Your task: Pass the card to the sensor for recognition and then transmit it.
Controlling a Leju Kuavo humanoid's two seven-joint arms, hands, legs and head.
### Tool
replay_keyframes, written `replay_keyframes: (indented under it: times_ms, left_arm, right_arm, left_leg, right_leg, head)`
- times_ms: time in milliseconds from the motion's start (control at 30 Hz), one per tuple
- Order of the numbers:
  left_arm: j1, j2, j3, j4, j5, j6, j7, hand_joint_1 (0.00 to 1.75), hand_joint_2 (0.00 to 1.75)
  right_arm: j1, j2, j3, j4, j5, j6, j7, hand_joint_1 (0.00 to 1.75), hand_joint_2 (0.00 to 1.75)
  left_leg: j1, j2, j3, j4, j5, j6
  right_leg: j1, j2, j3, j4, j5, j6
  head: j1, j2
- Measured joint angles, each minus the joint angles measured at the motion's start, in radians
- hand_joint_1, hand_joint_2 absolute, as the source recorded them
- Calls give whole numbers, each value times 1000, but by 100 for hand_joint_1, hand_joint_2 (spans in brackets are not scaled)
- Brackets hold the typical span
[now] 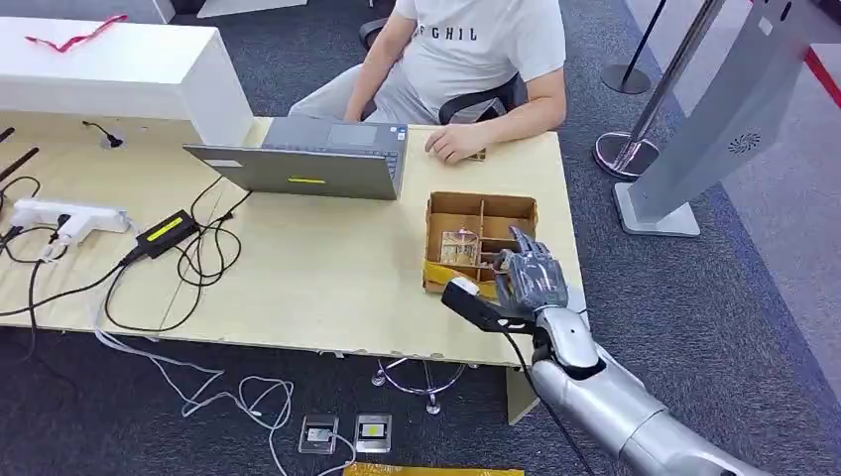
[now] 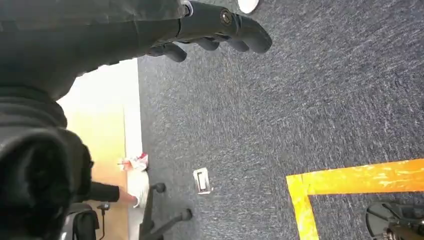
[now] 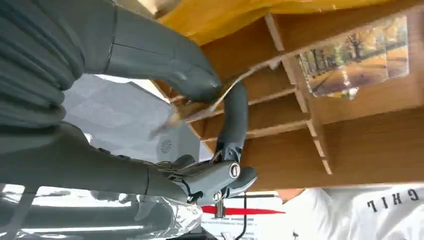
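While pinched, perhaps: one card, one robot hand.

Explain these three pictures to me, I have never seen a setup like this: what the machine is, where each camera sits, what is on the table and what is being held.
This is a humanoid robot with silver arms and many-fingered hands. The head view looks down from its body onto a wooden table. There, its right hand reaches into a cardboard divided box. A laptop, cables and a power strip also lie there; a person sits behind. The right wrist view sits just behind that hand: thumb and a finger pinch a thin card, seen edge-on; another picture card lies in a compartment. The left wrist view shows the left hand hanging over carpet, holding nothing.
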Motion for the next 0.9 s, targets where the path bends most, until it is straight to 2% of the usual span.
replay_keyframes:
  times_ms: [367,667,900]
  left_arm:
    - [0,0,0,0,8,9,13,0,0]
    - [0,5,0,0,7,9,17,0,0]
    - [0,8,0,0,0,11,17,0,0]
  right_arm:
    - [-19,56,0,105,-46,-32,-86,175,175]
    - [-34,82,0,163,-60,-51,-100,175,175]
    - [-84,106,0,186,-41,-106,-111,175,175]
  left_leg:
    - [0,0,0,0,0,0]
    - [0,0,0,0,0,0]
    - [0,0,0,0,0,0]
  right_leg:
    - [0,0,0,0,0,0]
    - [0,0,0,0,0,0]
    - [0,0,0,0,0,0]
  head:
    - [0,0]
    - [0,0]
    - [0,0]
